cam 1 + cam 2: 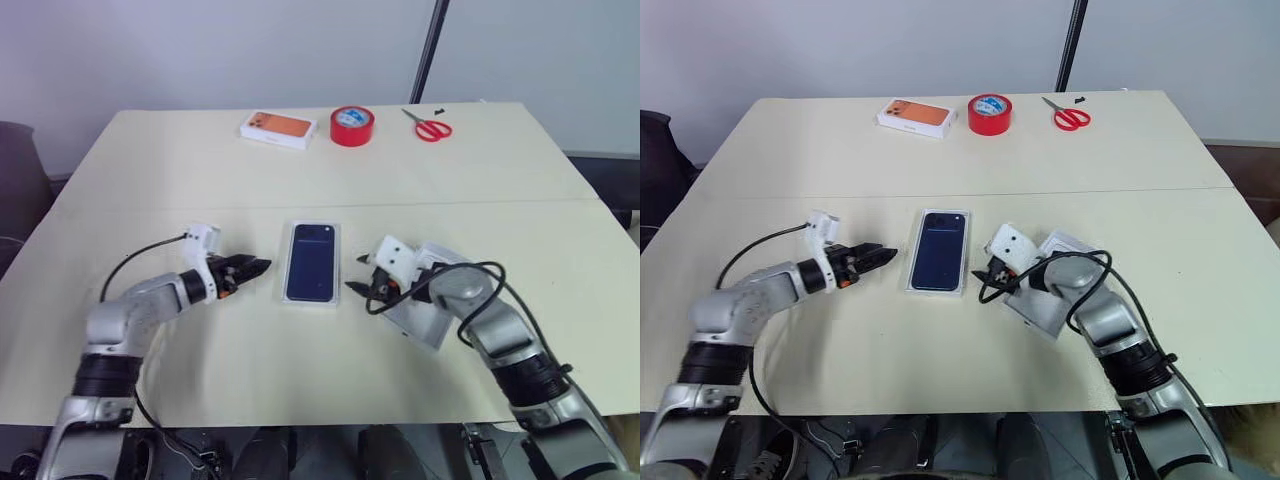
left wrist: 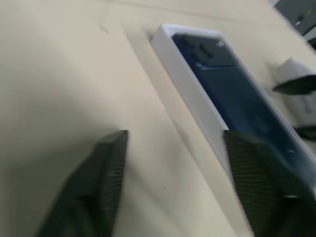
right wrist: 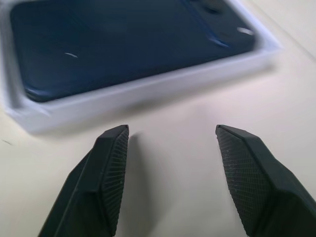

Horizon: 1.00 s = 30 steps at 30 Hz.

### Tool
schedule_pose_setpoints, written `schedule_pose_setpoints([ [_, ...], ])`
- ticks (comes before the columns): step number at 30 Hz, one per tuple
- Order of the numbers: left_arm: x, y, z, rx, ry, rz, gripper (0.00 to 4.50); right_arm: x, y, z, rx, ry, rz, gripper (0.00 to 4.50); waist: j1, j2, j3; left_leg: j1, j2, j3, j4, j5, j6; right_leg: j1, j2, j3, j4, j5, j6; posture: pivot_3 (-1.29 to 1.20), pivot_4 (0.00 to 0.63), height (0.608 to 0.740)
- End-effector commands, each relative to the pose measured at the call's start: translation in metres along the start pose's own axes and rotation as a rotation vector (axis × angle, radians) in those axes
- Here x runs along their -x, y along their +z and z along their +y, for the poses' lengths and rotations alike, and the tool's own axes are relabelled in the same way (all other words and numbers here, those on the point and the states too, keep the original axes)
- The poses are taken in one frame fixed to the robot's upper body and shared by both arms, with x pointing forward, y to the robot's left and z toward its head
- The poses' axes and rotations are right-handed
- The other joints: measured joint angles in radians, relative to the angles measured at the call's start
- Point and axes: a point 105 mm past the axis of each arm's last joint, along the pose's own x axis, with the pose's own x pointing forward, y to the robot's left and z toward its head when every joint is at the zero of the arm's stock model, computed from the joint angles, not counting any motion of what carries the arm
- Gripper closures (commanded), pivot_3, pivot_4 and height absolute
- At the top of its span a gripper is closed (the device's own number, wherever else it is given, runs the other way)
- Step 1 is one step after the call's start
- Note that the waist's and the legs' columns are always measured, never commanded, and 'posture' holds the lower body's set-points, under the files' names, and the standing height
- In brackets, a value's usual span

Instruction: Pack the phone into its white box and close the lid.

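So the white box [image 1: 312, 264] sits mid-table, long axis running 12 to 6, the phone [image 1: 310, 262] inside it. Left gripper [image 1: 253, 268] is at its 9 o'clock, right gripper [image 1: 360, 288] at 3, slightly nearer; both gape empty.

Robot test lab or workshop room. Large plain beige table [image 1: 150, 180] of 2 boards before bare pale wall [image 1: 200, 50]; black pole [image 1: 432, 45] at upper right. At far edge: red tape roll [image 1: 352, 125], red-handled scissors [image 1: 430, 127], white box with orange phone picture [image 1: 278, 128].
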Motion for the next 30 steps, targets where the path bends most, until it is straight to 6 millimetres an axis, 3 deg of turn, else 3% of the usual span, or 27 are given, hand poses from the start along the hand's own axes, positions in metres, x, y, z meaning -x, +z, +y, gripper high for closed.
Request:
schedule_pose_setpoints([
  [1, -0.007, 0.0, -0.002, -0.068, 0.035, 0.015, 3.56, -0.003, 0.008, -0.008, 0.095, -0.049, 0.001, 3.4, -0.003, 0.0, 0.0, 0.0, 0.0, 0.0, 0.0, 0.0, 0.0, 0.0, 0.0, 0.0, 0.0, 0.0, 0.0, 0.0, 0.15, 0.74],
  [3, -0.01, -0.006, -0.005, -0.088, 0.034, 0.046, 4.5, -0.004, 0.008, -0.008, 0.096, -0.044, 0.0, 4.41, -0.003, 0.0, 0.0, 0.0, 0.0, 0.0, 0.0, 0.0, 0.0, 0.0, 0.0, 0.0, 0.0, 0.0, 0.0, 0.0, 0.15, 0.74],
  [4, -0.011, -0.008, -0.007, -0.083, 0.035, 0.053, 4.5, -0.004, 0.009, -0.008, 0.094, -0.039, -0.004, 4.47, -0.002, 0.0, 0.0, 0.0, 0.0, 0.0, 0.0, 0.0, 0.0, 0.0, 0.0, 0.0, 0.001, 0.0, 0.0, 0.0, 0.15, 0.74],
  [8, -0.019, -0.015, -0.016, -0.068, 0.009, 0.092, 4.5, -0.004, 0.009, -0.009, 0.116, -0.032, -0.006, 4.47, -0.001, 0.0, 0.0, 0.0, 0.0, 0.0, 0.001, 0.0, 0.0, 0.0, 0.0, 0.0, 0.001, 0.0, 0.0, 0.0, 0.15, 0.74],
  [15, -0.037, -0.013, -0.052, -0.016, -0.134, 0.084, 4.5, 0.004, 0.015, 0.012, 0.123, 0.097, -0.053, 4.47, 0.006, 0.0, 0.0, 0.0, 0.0, -0.001, 0.001, 0.0, 0.0, 0.001, 0.0, -0.001, 0.0, 0.0, 0.0, 0.0, 0.15, 0.74],
  [20, -0.044, -0.017, -0.08, -0.015, -0.236, 0.101, 4.5, 0.013, 0.004, 0.023, 0.17, 0.148, 0.006, 4.47, 0.007, 0.0, 0.0, 0.0, 0.0, -0.001, 0.001, 0.0, 0.0, 0.002, 0.0, -0.001, 0.0, 0.0, 0.0, 0.0, 0.15, 0.74],
  [25, -0.047, -0.024, -0.097, -0.015, -0.294, 0.122, 4.5, 0.032, -0.005, 0.024, 0.152, 0.149, 0.035, 4.47, 0.016, 0.0, 0.0, 0.0, 0.0, -0.001, 0.001, 0.0, 0.001, 0.003, 0.0, -0.002, -0.001, 0.0, 0.0, 0.0, 0.15, 0.74],
  [27, -0.05, -0.028, -0.113, 0.0, -0.351, 0.123, 4.5, 0.05, -0.014, 0.024, 0.146, 0.154, 0.071, 4.47, 0.032, 0.0, 0.0, 0.0, 0.0, -0.001, 0.001, -0.001, 0.001, 0.003, 0.0, -0.001, -0.002, 0.0, 0.0, 0.0, 0.15, 0.74],
  [30, -0.054, -0.036, -0.128, 0.002, -0.402, 0.138, 4.5, 0.061, -0.02, 0.025, 0.139, 0.155, 0.095, 4.47, 0.036, 0.0, 0.0, 0.0, -0.001, -0.002, 0.002, -0.001, 0.002, 0.006, -0.001, -0.002, -0.005, 0.0, 0.0, 0.0, 0.15, 0.74],
])
